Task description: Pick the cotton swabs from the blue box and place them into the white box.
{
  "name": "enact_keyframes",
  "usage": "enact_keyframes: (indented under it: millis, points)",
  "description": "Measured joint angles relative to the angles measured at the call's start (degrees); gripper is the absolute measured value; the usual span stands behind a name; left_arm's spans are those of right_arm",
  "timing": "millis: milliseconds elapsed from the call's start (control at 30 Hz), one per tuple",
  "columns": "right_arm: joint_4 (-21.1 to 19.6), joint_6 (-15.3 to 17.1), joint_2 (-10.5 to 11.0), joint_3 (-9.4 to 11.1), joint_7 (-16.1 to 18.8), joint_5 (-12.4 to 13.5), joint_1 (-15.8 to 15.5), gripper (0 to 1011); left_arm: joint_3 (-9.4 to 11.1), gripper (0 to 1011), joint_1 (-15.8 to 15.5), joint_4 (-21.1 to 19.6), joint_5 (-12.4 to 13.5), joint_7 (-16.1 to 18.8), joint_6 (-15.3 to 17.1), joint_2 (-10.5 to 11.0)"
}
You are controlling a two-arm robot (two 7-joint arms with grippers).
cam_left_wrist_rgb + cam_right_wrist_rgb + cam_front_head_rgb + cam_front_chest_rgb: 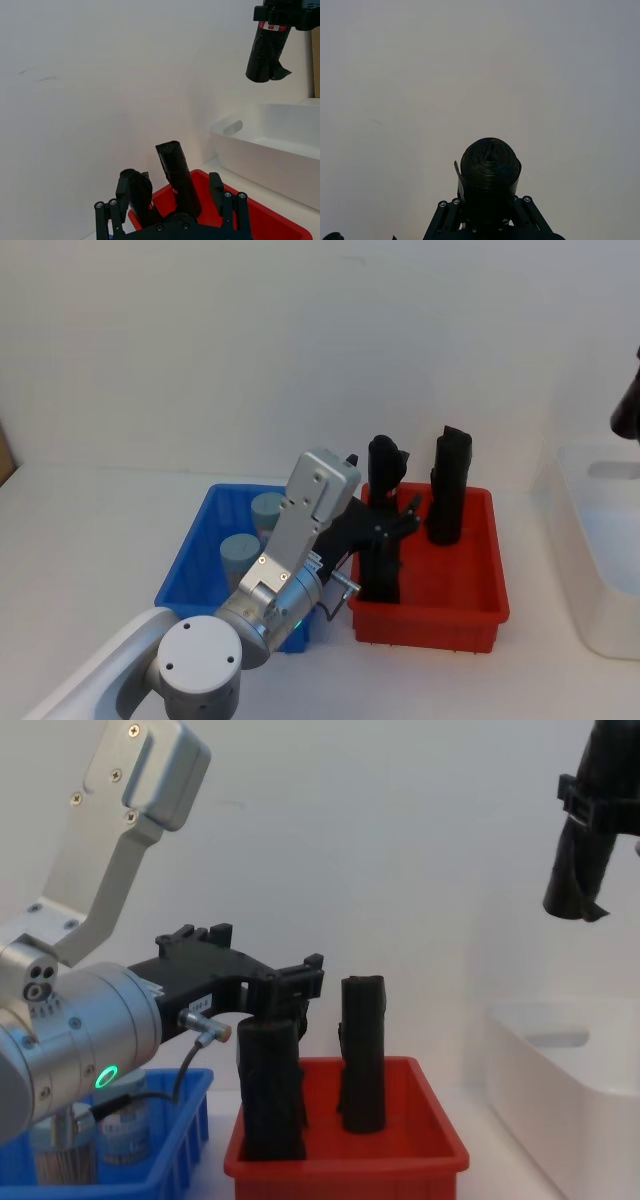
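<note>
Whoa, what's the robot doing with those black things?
The right gripper holds one black roll high in the air, above the white box. The left gripper is open over the red bin, right at the top of a second black roll standing there. A third black roll stands behind it. Two cotton swab jars sit in the blue box.

L arm (pixel 310 505) covers blue box's (pixel 190 560) R half; rest open.
</note>
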Motion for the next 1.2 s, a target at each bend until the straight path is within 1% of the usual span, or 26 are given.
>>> enact_keyframes:
  millis: [233,367,567,733,1000,1067,1100,1167,1200]
  points:
    - [0.2,2.8,0.2,0.2,-0.9,-1.4,0.0,363,0.0,1000,0.0,0.0,0.0,0.0,0.0,0.0]
    - [1.0,4.9,0.3,0.2,-1.2,-2.2,0.2,360,0.0,1000,0.0,0.0,0.0,0.0,0.0,0.0]
    - [2.1,7.0,0.1,0.1,-1.0,-3.1,0.7,363,0.0,1000,0.0,0.0,0.0,0.0,0.0,0.0]
    - [3.2,8.1,-0.2,-0.2,-0.6,-3.6,1.1,363,0.0,1000,0.0,0.0,0.0,0.0,0.0,0.0]
    - [4.6,8.9,-0.7,-0.6,-0.2,-4.0,1.8,363,0.0,1000,0.0,0.0,0.0,0.0,0.0,0.0]
    - [4.8,9.0,-0.7,-0.6,-0.2,-4.1,1.8,381,0.0,1000,0.0,0.0,0.0,0.0,0.0,0.0]
    - [4.9,9.1,-0.7,-0.6,-0.1,-4.1,1.9,427,0.0,1000,0.0,0.0,0.0,0.0,0.0,0.0]
    - [5.1,9.2,-0.8,-0.7,-0.1,-4.2,2.0,471,0.0,1000,0.0,0.0,0.0,0.0,0.0,0.0]
    - [5.2,9.2,-0.8,-0.7,0.0,-4.2,2.0,527,0.0,1000,0.0,0.0,0.0,0.0,0.0,0.0]
